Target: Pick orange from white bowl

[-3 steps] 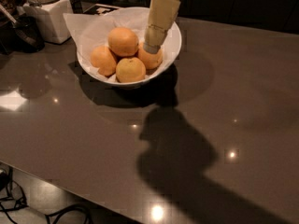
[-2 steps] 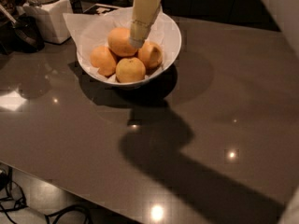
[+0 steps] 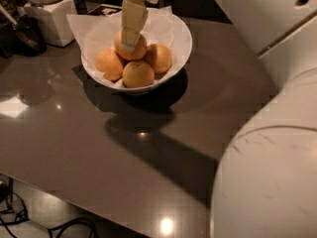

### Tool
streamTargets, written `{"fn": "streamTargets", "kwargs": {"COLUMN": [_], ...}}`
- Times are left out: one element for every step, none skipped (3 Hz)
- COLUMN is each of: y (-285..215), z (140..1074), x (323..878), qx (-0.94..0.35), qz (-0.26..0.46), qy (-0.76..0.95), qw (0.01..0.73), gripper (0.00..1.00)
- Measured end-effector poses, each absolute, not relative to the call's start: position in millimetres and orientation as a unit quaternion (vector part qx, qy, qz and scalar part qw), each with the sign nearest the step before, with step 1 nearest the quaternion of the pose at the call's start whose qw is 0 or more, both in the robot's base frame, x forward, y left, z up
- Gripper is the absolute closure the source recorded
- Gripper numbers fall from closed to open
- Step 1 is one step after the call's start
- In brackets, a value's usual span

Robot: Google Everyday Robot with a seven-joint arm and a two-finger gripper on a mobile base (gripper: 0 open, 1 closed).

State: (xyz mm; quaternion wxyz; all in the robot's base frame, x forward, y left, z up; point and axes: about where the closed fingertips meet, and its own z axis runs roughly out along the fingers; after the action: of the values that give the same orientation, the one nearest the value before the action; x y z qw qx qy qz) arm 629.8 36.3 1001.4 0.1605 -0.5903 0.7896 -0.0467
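Observation:
The white bowl (image 3: 179,47) with a crinkled paper liner stands at the back of the dark table. It holds several oranges. The orange (image 3: 134,52), the top one in the pile, lies at the bowl's middle back. My gripper (image 3: 130,44) comes down from above and its cream fingers are still above that orange. Other oranges lie to the left (image 3: 108,63), front (image 3: 138,74) and right (image 3: 159,57) of it.
A white square-based jar (image 3: 48,15) stands at the back left, beside a dark object (image 3: 25,33). My arm's large white body (image 3: 267,148) fills the right side. Cables (image 3: 29,222) lie on the floor below the table's front edge.
My gripper has moved left across the bowl, from over the right orange to the top middle orange. The arm's body has swung into view on the right.

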Motion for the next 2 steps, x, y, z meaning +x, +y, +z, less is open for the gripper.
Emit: {"fn": "streamTargets", "kwargs": {"y": [47, 53], "z": [988, 976], "x": [647, 660], "qx": [-0.591, -0.592], "qz": [-0.048, -0.051], "qy": [0.791, 0.792], "qw": [0.151, 0.141], "gripper": [0.23, 0.27]}}
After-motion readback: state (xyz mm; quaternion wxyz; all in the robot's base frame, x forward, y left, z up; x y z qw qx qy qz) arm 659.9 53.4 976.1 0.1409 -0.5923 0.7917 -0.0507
